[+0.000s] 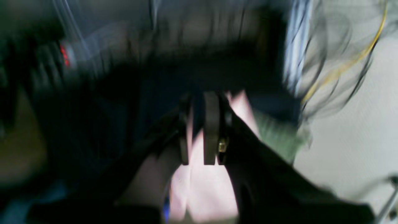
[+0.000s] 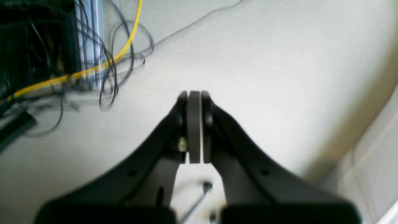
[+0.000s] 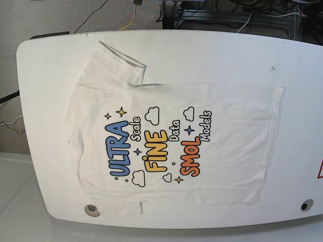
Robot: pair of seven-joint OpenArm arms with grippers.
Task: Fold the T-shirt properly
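The large white short-sleeved cotton T-shirt point(image 3: 171, 143) lay spread flat, print side up, on the white rounded table point(image 3: 217, 55), its blue, yellow and orange lettering running sideways in the base view, one sleeve point(image 3: 113, 65) folded toward the far edge. Neither arm appeared in the base view. The right pincer point(image 2: 194, 127) was clenched on nothing, pads pressed together above a pale floor with a yellow cable point(image 2: 93, 67). The left pincer point(image 1: 202, 130) was heavily blurred; its pads looked nearly together, but I cannot tell its state.
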